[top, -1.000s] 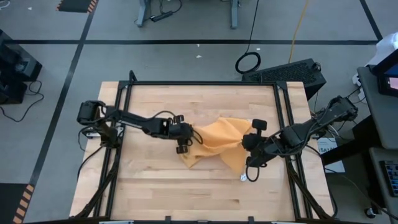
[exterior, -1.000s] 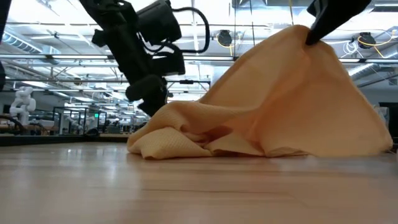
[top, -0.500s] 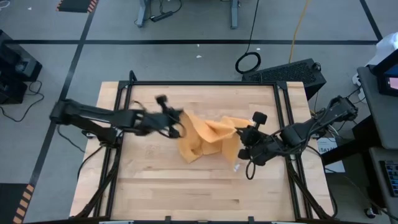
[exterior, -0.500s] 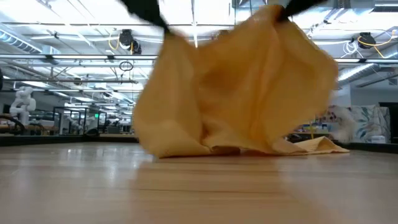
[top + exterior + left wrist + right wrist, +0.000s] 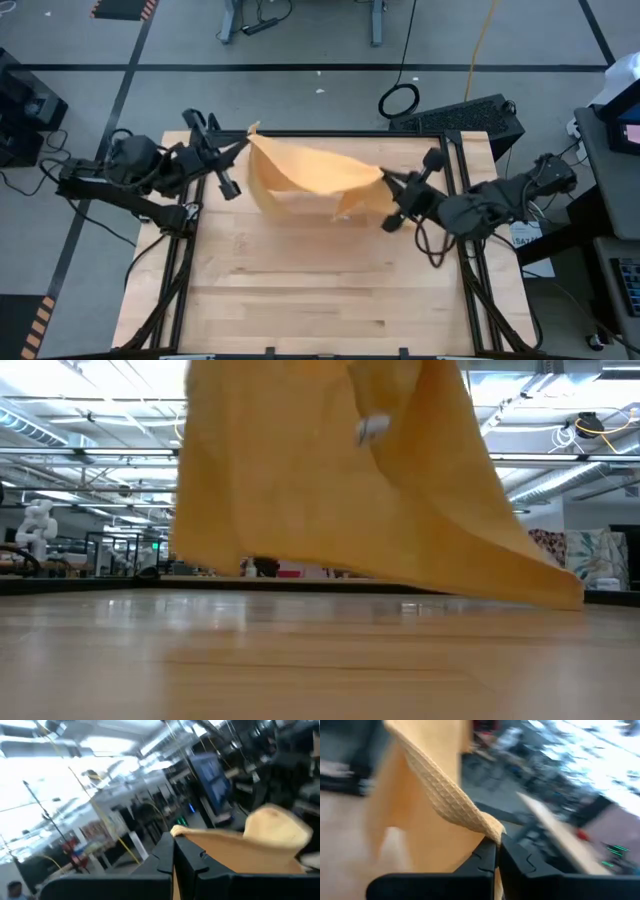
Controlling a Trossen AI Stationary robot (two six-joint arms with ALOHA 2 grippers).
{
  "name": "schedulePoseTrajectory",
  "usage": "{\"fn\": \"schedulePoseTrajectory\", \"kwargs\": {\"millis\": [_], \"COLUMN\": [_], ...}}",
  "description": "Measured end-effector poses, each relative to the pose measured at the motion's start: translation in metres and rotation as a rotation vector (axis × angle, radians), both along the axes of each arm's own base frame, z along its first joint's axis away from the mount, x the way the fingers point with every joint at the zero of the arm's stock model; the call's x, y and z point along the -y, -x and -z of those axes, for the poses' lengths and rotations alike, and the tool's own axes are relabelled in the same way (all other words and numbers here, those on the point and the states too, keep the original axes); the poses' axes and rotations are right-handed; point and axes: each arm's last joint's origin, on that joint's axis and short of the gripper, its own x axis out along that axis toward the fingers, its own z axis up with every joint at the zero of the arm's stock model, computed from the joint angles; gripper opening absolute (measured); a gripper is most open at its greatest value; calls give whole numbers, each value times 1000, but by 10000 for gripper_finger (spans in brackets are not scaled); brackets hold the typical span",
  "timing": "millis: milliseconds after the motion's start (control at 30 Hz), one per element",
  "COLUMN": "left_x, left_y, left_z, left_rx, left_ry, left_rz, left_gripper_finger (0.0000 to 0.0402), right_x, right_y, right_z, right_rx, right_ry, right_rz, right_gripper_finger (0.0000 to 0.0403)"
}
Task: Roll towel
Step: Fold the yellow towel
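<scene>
The mustard-yellow towel hangs spread between my two grippers over the far half of the table. My left gripper is shut on its far-left corner and my right gripper on its right corner. In the low view the towel hangs like a curtain with a small white tag on it. Its lower edge is off the tabletop at the left. Whether its low right corner touches the wood, I cannot tell. My left gripper pinches a top corner of the towel between its two shut fingers. The fingers point about level toward the table's right. The corner's tip sticks out past the fingertips, and the cloth runs off toward the other arm and hangs below. My right gripper pinches the towel's other top corner between its two shut fingers. The fingers come about level from the table's right. The corner sticks out beyond the tips, and the waffle-textured edge runs away from it, with the cloth hanging below.
Bare wooden tabletop lies in front of the towel, framed by black rails. A large black box and a cable coil lie on the floor beyond the far edge.
My left gripper has taken hold of the towel's left end and swung up and toward the table's far left corner, tipping from pointing down to about level. My right gripper has risen. The towel has gone from a heap on the table to hanging spread out between them.
</scene>
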Motion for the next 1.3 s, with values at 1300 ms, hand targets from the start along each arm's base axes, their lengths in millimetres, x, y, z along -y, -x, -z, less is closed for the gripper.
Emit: {"fn": "schedulePoseTrajectory", "kwargs": {"millis": [1300], "left_x": [115], "left_y": [-83], "left_z": [213], "left_rx": [-1306], "left_ry": [602], "left_rz": [164], "left_gripper_finger": [2], "right_x": [-118], "right_y": [-14], "right_z": [193], "right_rx": [-808], "right_ry": [-942], "right_rz": [-202], "right_gripper_finger": [126]}}
